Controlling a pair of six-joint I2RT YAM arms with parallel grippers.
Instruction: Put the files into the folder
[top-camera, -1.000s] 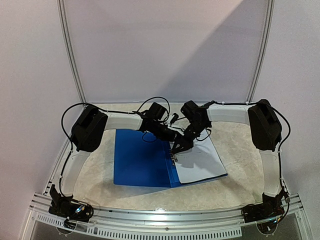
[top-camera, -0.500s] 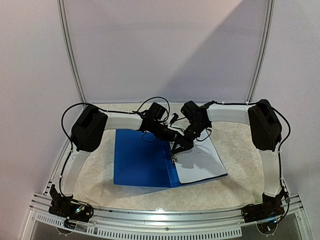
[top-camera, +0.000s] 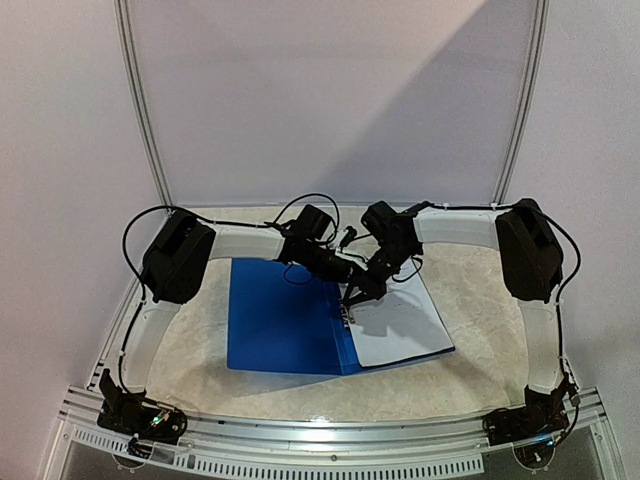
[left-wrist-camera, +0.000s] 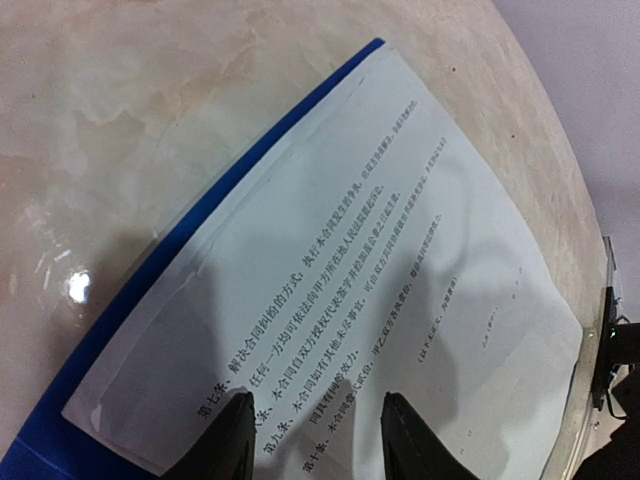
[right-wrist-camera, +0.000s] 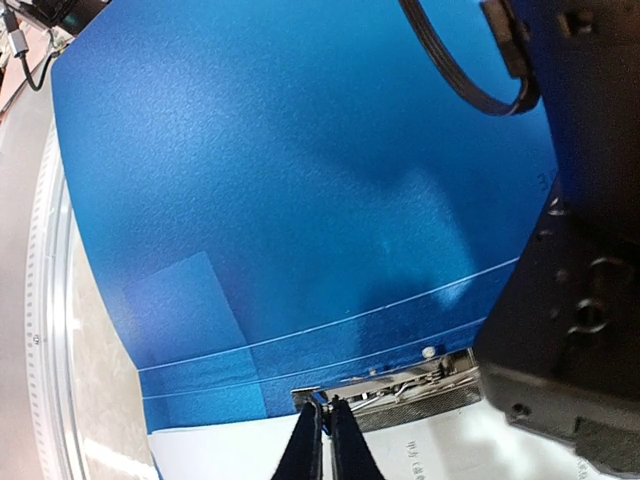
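The blue folder (top-camera: 280, 320) lies open on the table, cover spread to the left. The files (top-camera: 400, 325), white printed sheets, lie on its right half. My left gripper (top-camera: 345, 270) hovers open over the sheets' text (left-wrist-camera: 400, 230), its fingertips apart at the bottom of its wrist view (left-wrist-camera: 315, 410). A strip of folder (left-wrist-camera: 40, 445) shows beside the sheets. My right gripper (top-camera: 350, 298) is shut, its tips (right-wrist-camera: 327, 408) at the left end of the metal clip (right-wrist-camera: 410, 385), where the blue cover (right-wrist-camera: 280, 170) meets the sheets (right-wrist-camera: 230, 450).
The left arm's black wrist (right-wrist-camera: 570, 330) sits close beside the right gripper, over the clip. The marble-patterned table (top-camera: 480, 290) runs to a metal rail (top-camera: 330, 435) at the front and white walls behind.
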